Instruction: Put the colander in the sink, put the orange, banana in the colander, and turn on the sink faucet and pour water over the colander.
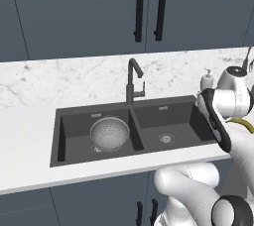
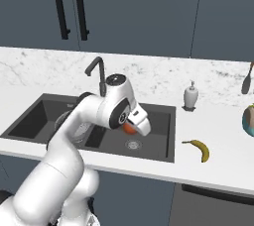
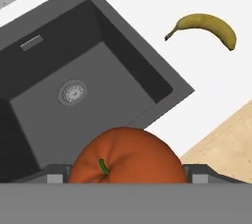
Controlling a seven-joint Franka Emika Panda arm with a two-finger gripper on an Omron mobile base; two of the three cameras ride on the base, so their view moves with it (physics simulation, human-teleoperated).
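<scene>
One orange (image 3: pixel 126 156) clamped in wide-set gripper (image 3: pixel 127 176) above right basin of sink (image 3: pixel 162 88); carry left, release low over colander (image 1: pixel 109 133), avoiding faucet (image 1: pixel 133 80).

Both base views above shared sink (image 1: pixel 74 121)

Even, diffuse light fills this rendered kitchen with no clear source, glare or hard shadows. The sink (image 1: pixel 140 130) basins read dark, with soft shading on their walls, and the white counter (image 2: pixel 223 165) looks bright and flat. Edges are slightly soft and jagged, with no blur or visible edge distortion.
</scene>
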